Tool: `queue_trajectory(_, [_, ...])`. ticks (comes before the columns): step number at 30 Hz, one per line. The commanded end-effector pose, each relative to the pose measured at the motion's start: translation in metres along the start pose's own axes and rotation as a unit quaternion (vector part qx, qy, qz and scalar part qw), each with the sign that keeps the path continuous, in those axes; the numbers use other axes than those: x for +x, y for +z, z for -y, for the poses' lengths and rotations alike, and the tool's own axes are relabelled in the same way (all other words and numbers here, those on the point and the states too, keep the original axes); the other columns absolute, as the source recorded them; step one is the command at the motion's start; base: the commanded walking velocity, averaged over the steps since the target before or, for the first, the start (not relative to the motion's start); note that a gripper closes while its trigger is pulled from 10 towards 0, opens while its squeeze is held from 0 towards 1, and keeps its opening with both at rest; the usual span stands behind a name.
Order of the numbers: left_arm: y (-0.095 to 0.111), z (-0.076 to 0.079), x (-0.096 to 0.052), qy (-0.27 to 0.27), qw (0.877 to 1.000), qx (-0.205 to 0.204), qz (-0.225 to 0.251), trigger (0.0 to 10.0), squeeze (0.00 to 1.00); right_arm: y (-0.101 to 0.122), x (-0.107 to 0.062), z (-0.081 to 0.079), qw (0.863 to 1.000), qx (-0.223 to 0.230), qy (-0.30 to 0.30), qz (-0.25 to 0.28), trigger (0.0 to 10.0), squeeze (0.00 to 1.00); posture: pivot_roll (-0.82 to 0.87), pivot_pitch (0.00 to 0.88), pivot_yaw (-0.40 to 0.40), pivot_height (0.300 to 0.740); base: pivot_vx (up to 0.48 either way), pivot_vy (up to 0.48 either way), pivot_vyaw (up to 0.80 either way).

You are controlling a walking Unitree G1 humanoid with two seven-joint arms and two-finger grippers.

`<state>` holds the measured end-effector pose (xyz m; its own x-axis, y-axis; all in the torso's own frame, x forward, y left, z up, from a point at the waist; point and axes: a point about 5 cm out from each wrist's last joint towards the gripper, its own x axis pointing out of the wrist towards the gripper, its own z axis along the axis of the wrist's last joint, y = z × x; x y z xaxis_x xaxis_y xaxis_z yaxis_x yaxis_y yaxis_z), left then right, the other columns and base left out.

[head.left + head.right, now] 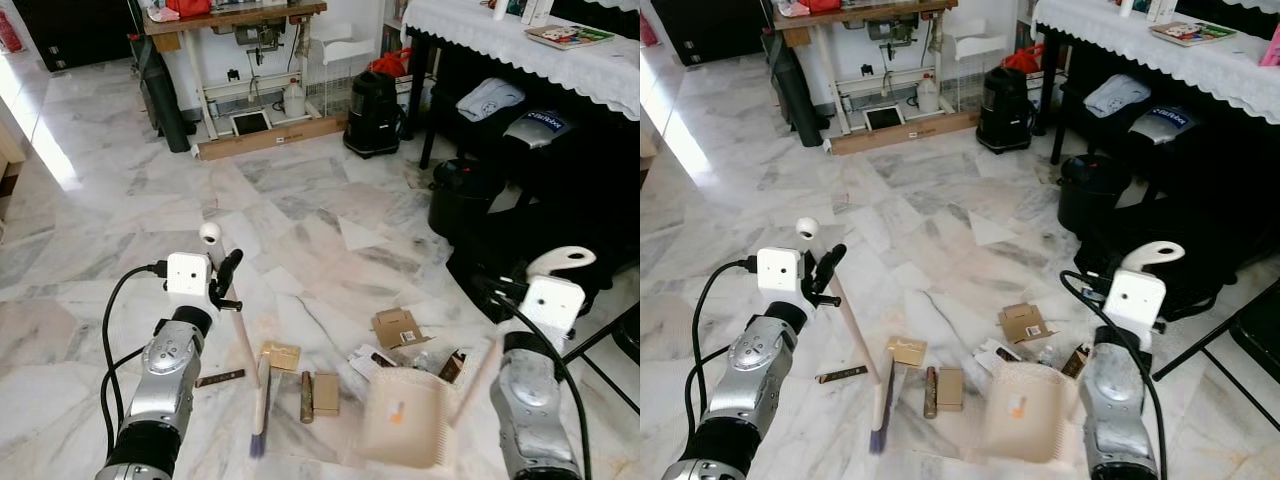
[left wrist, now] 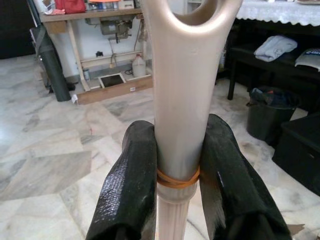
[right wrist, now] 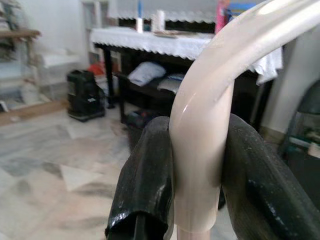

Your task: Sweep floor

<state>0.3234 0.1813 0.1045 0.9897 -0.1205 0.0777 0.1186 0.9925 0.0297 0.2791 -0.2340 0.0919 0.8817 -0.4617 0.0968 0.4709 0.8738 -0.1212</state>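
My left gripper [image 1: 228, 276] is shut on the beige broom handle [image 1: 243, 340], near its looped top end [image 2: 186, 75]. The handle slants down to the broom head [image 1: 261, 415], whose bristles rest on the marble floor. My right gripper [image 3: 197, 170] is shut on the curved beige dustpan handle [image 1: 560, 262]. The dustpan [image 1: 404, 416] sits on the floor in front of me, just right of the broom. Scraps lie between and around them: a tan card piece [image 1: 282, 355], a small box [image 1: 325, 393], a brown tube [image 1: 307, 397], an open carton [image 1: 400, 327] and a dark stick [image 1: 220, 378].
A black bin [image 1: 462, 195] and dark bags stand to the right under a table with a white lace cloth [image 1: 520, 45]. A black vacuum [image 1: 373, 112] and a sewing table [image 1: 240, 20] with a wooden board [image 1: 270, 137] are at the back. Chair legs [image 1: 600, 345] cross at far right.
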Motion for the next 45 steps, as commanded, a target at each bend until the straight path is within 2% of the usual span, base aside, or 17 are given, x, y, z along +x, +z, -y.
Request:
queue_trajectory(1, [0.011, -0.006, 0.007, 0.004, 1.000, 0.004, 0.024, 10.0, 0.00, 0.003, 0.001, 0.000, 1.000, 0.002, -0.007, 0.003, 10.0, 0.00, 0.00, 0.000, 0.038, 0.740, 0.000, 0.000, 0.00])
queue_trajectory(4, [0.007, -0.007, 0.012, 0.008, 1.000, -0.014, 0.013, 10.0, 0.00, 0.003, -0.001, -0.001, 1.000, 0.003, -0.006, 0.002, 10.0, 0.00, 0.00, 0.000, 0.039, 0.740, 0.000, 0.000, 0.00])
queue_trajectory(10, [0.009, -0.010, 0.020, 0.029, 0.998, -0.043, 0.025, 10.0, 0.00, 0.005, -0.007, -0.007, 1.000, 0.010, 0.006, 0.007, 10.0, 0.00, -0.02, 0.000, 0.040, 0.740, 0.000, 0.000, 0.00])
queue_trajectory(19, [0.010, -0.003, 0.034, 0.027, 0.998, -0.053, 0.019, 10.0, 0.00, 0.010, -0.015, -0.008, 1.000, 0.014, 0.020, 0.019, 10.0, 0.00, -0.06, 0.028, 0.043, 0.740, 0.000, 0.000, 0.00])
queue_trajectory(21, [0.008, 0.000, 0.038, 0.018, 0.998, -0.059, 0.008, 10.0, 0.00, 0.014, -0.023, -0.008, 0.999, 0.018, 0.031, 0.033, 10.0, 0.00, -0.08, 0.049, 0.048, 0.740, 0.000, 0.000, 0.00])
queue_trajectory(36, [-0.004, 0.014, 0.036, 0.003, 0.997, -0.078, -0.006, 10.0, 0.00, 0.033, -0.056, 0.013, 0.998, 0.016, 0.031, 0.058, 10.0, 0.00, -0.18, 0.166, 0.045, 0.740, 0.000, 0.000, 0.00])
queue_trajectory(45, [0.003, 0.017, 0.040, 0.008, 0.997, -0.081, 0.015, 10.0, 0.00, 0.039, -0.068, 0.017, 0.998, 0.014, 0.039, 0.051, 10.0, 0.00, -0.19, 0.201, 0.043, 0.740, 0.000, 0.000, 0.00])
